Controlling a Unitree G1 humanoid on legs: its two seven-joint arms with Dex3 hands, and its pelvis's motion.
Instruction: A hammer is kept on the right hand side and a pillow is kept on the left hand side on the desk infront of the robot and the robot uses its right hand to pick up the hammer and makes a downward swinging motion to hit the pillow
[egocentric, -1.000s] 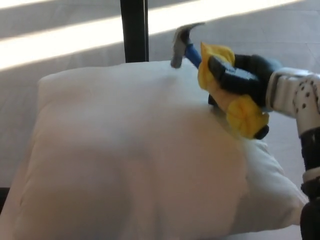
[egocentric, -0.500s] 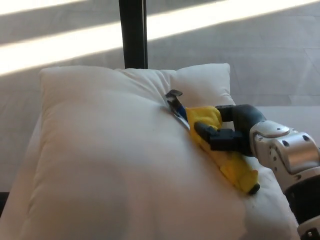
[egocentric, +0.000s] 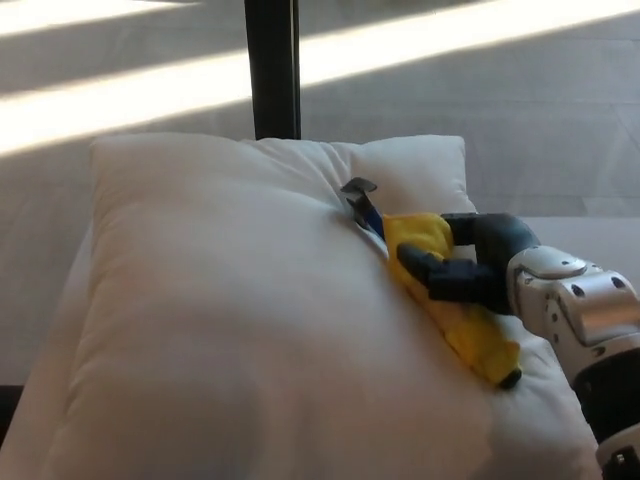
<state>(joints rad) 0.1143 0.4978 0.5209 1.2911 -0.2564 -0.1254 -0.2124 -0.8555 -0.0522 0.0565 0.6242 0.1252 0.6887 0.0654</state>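
A big white pillow (egocentric: 230, 320) fills most of the head view. My right hand (egocentric: 472, 268) is shut on the yellow handle of the hammer (egocentric: 440, 295). The hammer lies low across the pillow's right side, handle end toward the lower right. Its metal head (egocentric: 356, 192) presses into the pillow and dents the fabric near the upper middle. A short blue neck shows between head and handle. My silver right wrist (egocentric: 575, 305) comes in from the right edge. My left hand does not show.
A black upright post (egocentric: 272, 68) stands behind the pillow at the top middle. Beyond it lies grey floor with bright sunlit bands (egocentric: 150, 95). A pale strip of desk (egocentric: 590, 235) shows to the right of the pillow.
One second ago the hammer was raised above the pillow's far edge. It has swung down and its head is now sunk into the pillow; since half a second ago it has barely moved.
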